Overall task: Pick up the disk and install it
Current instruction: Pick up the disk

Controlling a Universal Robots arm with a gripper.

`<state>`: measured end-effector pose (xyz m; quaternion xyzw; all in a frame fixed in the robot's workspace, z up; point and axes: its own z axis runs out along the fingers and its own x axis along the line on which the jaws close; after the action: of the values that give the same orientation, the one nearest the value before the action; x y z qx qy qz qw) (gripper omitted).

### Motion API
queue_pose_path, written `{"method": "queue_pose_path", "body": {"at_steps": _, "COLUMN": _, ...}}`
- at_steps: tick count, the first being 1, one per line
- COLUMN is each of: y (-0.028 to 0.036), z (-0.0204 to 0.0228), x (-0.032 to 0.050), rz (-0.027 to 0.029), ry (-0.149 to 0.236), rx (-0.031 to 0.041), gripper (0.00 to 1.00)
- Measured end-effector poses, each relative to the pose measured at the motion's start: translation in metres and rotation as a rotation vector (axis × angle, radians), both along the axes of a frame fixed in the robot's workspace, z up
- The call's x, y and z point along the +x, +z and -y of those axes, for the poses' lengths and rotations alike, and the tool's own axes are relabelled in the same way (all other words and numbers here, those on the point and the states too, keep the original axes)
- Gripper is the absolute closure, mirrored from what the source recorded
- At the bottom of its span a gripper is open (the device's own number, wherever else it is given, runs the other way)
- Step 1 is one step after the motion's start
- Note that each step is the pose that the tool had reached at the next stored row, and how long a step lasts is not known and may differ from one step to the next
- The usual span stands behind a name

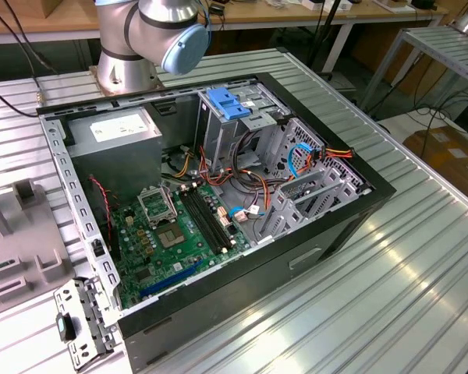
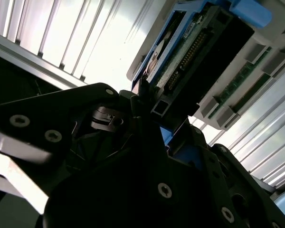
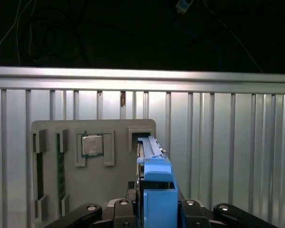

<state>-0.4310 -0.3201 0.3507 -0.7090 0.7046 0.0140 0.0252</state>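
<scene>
At tray [image 3: 118, 185] — disk [image 3: 159, 190] in end effector [image 3: 156, 206]

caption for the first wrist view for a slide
Gripper clamps the metal hard drive in blue plastic rails edge-on at a grey plastic tray on the ribbed aluminium table.

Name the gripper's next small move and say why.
Probably lift the disk straight away from the grey tray: the gripper looks closed on it, it stands on edge, and its far end sits at a tray slot, so a sideways pull might jam it.

Ribbed alu table [image 1: 421, 265] | open PC case [image 1: 218, 300] | grey tray [image 1: 23, 261] | arm base [image 1: 125, 74]
</scene>
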Motion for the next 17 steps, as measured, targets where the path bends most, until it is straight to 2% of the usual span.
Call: {"method": "queue_pose_path", "body": {"at_steps": 17, "y": 0.0185, "z": 0.0000, "x": 0.0000, "rz": -0.0001, "ry": 0.000, "rx": 0.0000, "gripper": 0.63}}
